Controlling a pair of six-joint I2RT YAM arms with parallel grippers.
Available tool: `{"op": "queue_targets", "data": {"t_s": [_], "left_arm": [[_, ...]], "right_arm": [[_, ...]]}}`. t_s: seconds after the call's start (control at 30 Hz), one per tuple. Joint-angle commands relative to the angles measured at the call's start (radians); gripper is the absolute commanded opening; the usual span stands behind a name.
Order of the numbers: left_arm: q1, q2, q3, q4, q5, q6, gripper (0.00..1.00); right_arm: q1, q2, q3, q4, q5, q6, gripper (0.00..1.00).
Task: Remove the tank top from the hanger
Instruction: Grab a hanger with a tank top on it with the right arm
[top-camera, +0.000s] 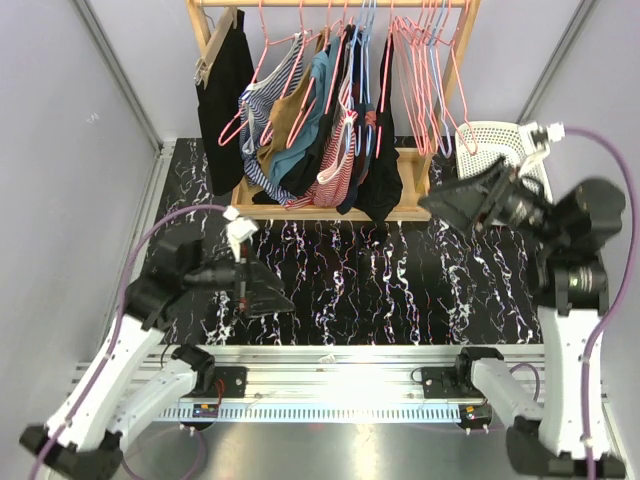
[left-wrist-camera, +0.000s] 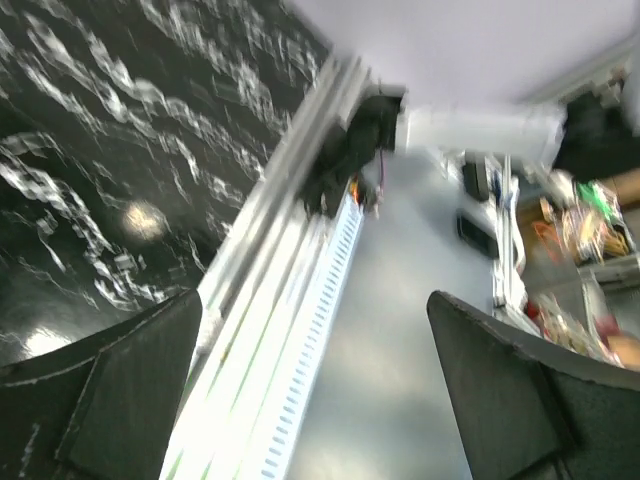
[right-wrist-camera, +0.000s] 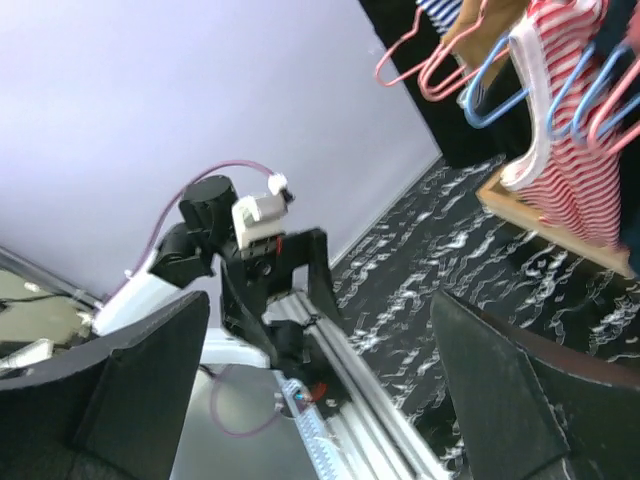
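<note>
Marbled table (top-camera: 400, 290) is shown with the tank top (top-camera: 345, 160) hung from the wooden rack (top-camera: 412, 180) at its far edge, left gripper (top-camera: 265, 295) and right gripper (top-camera: 445, 205) held wide and empty, seemingly readied to reach.

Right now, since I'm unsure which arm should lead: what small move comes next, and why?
Probably move the right hand toward the red-striped tank top on the rack: both hands are open and empty, and the right one sits nearer the hangers than the left hand.
</note>
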Motion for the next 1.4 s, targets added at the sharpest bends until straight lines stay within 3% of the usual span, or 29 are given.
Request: {"op": "queue_targets", "data": {"t_s": [0.0,0.07,0.1,0.13,0.17,0.2,0.23,0.27,0.47,0.83,1.13,1.23,1.3,1.37], "left_arm": [[-0.102,0.075,0.076,-0.175,-0.154,0.138,0.99],[-0.150,0.070,0.067,-0.165,-0.199,0.120,0.99],[-0.158,0.061,0.058,-0.145,-0.228,0.111,0.99],[-0.164,0.050,0.042,-0.139,-0.245,0.088,0.99],[-0.166,0.021,0.035,-0.137,-0.266,0.080,0.99],[-0.167,0.004,0.012,-0.126,-0.301,0.062,0.99],[-0.169,-0.014,-0.001,-0.123,-0.319,0.051,0.99],[-0.167,-0.052,-0.013,-0.120,-0.355,0.042,0.99],[-0.167,-0.177,-0.085,-0.118,-0.421,-0.023,0.99],[-0.167,-0.260,-0.137,-0.120,-0.464,-0.069,0.99],[-0.167,-0.315,-0.151,-0.125,-0.469,-0.085,0.99],[-0.167,-0.332,-0.154,-0.126,-0.472,-0.092,0.99],[-0.167,-0.333,-0.154,-0.125,-0.474,-0.093,0.99],[-0.167,-0.333,-0.156,-0.120,-0.469,-0.090,0.99]], "right_arm": [[0.127,0.173,0.200,-0.181,0.128,-0.169,1.00],[0.242,0.337,0.416,-0.325,0.293,-0.315,1.00],[0.277,0.397,0.497,-0.484,0.386,-0.358,1.00],[0.312,0.457,0.670,-0.569,0.505,-0.439,1.00],[0.396,0.576,0.760,-0.644,0.720,-0.467,1.00],[0.418,0.636,0.849,-0.771,0.792,-0.478,1.00],[0.441,0.687,0.976,-0.804,0.863,-0.480,1.00],[0.469,0.744,1.003,-0.808,0.990,-0.481,1.00],[0.483,0.816,1.041,-0.687,1.313,-0.460,1.00],[0.483,0.962,1.067,-0.641,1.342,-0.431,0.92],[0.488,0.972,1.084,-0.628,1.314,-0.372,0.88],[0.508,0.894,0.991,-0.595,1.399,-0.356,0.90],[0.518,0.860,0.939,-0.598,1.445,-0.342,1.00],[0.523,0.818,0.903,-0.599,1.457,-0.342,1.00]]}}
